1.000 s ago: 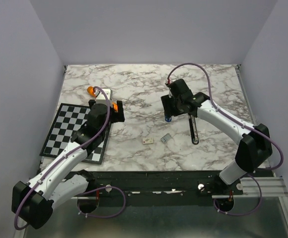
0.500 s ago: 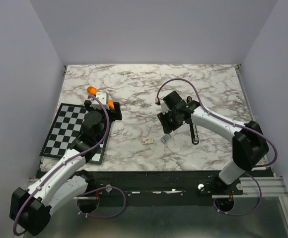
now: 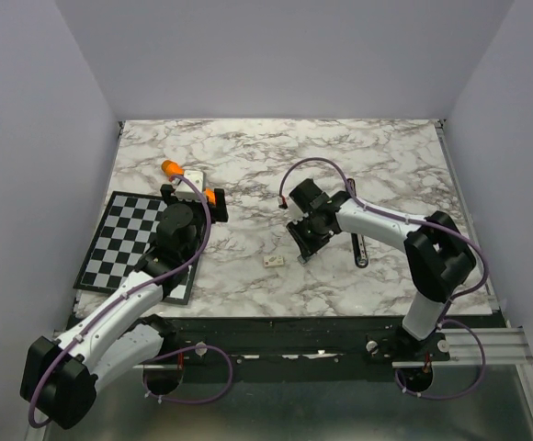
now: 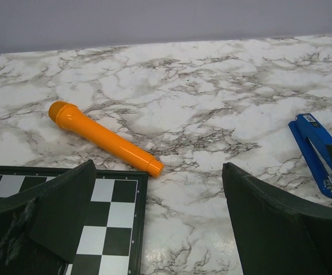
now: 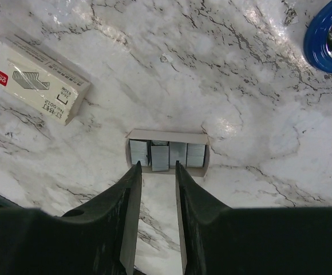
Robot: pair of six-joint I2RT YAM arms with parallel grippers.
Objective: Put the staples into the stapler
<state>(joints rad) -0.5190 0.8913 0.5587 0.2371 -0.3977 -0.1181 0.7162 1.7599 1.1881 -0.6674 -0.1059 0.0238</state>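
R claw [image 5: 157, 166] at narrow gap, not pinching anything, tips straddling near wall of small tray [image 5: 166, 136] on marble table [image 5: 257, 114]. Grey staples [image 5: 159, 156] lying in tray, one strip just ahead of gap. Whitish box [image 5: 37, 80] nearby. L claw [image 4: 157, 189] spread wide, empty, above checkerboard [image 4: 114, 229], near orange tube [image 4: 103, 137]. Blue stapler [image 4: 315, 154] on table.

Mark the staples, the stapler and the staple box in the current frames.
staples [image 5: 178, 153], right wrist view, top of one grey strip.
stapler [image 4: 315, 152], left wrist view, middle of its blue top arm.
staple box [image 5: 37, 80], right wrist view, printed top face.
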